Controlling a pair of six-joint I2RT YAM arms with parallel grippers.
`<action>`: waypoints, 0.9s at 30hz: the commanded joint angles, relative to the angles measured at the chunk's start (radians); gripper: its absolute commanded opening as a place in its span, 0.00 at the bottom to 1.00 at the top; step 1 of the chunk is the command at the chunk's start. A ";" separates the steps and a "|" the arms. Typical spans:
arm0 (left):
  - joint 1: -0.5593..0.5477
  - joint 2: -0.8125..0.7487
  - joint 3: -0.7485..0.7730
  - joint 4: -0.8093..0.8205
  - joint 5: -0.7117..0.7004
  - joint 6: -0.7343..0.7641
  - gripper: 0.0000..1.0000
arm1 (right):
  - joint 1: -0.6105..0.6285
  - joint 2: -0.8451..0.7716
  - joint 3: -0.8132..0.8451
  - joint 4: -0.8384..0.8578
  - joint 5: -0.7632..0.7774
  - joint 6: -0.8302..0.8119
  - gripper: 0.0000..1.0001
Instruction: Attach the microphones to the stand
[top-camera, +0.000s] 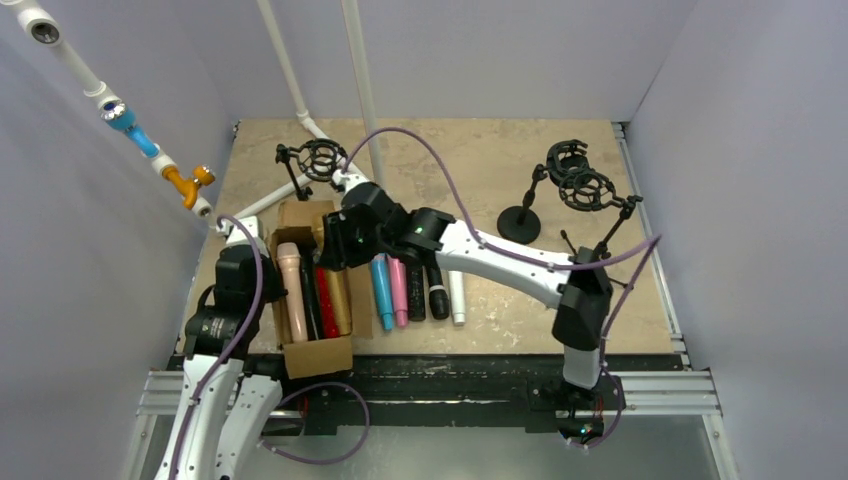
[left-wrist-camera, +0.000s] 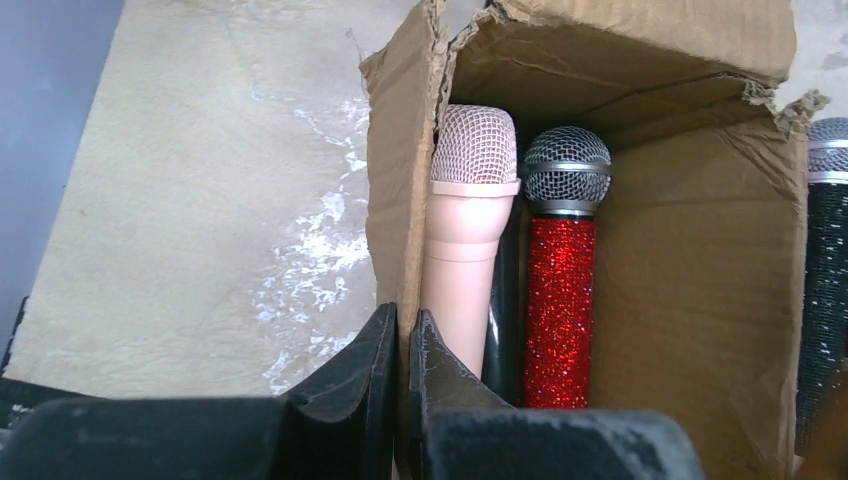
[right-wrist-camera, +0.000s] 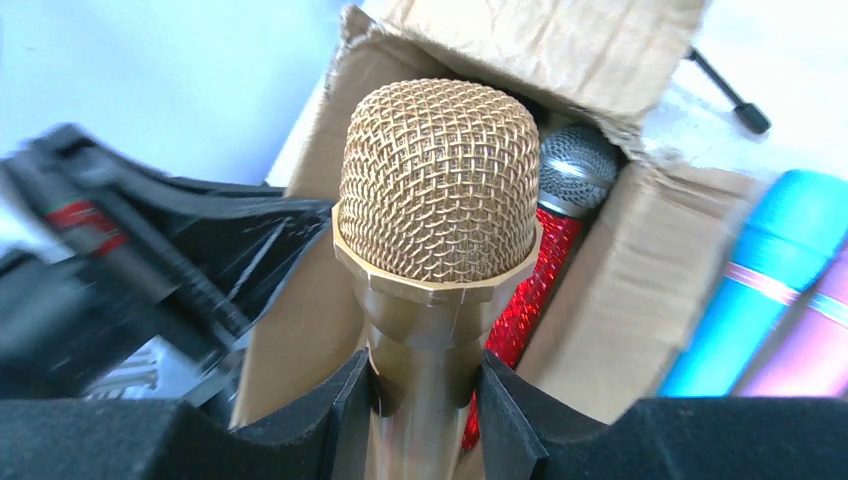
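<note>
An open cardboard box (top-camera: 318, 355) holds a peach microphone (top-camera: 291, 290), a red glitter one (left-wrist-camera: 560, 290) and a gold one (right-wrist-camera: 437, 180). My right gripper (right-wrist-camera: 425, 390) is shut on the gold microphone's neck just below its mesh head, over the box's far end (top-camera: 335, 245). My left gripper (left-wrist-camera: 403, 340) is shut on the box's left wall (left-wrist-camera: 395, 200). Blue (top-camera: 382, 290), pink (top-camera: 399, 290), black (top-camera: 437, 290) and white (top-camera: 457, 295) microphones lie in a row right of the box. Empty black clip stands rise at the back left (top-camera: 320, 160) and back right (top-camera: 580, 185).
White PVC pipes (top-camera: 290, 70) run along the back wall, and one at the upper left carries blue and orange fittings (top-camera: 130, 120). A purple cable (top-camera: 450, 190) arches over the right arm. An aluminium rail (top-camera: 450, 390) borders the near table edge.
</note>
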 joint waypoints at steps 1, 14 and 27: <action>0.003 -0.010 0.027 0.082 -0.039 -0.014 0.00 | -0.048 -0.147 -0.075 0.014 -0.052 -0.033 0.00; 0.003 -0.019 0.035 0.075 -0.037 0.001 0.00 | -0.298 -0.431 -0.420 -0.096 -0.009 -0.120 0.00; 0.003 -0.036 0.033 0.073 -0.010 0.004 0.00 | -0.493 -0.455 -0.718 -0.070 0.172 -0.177 0.00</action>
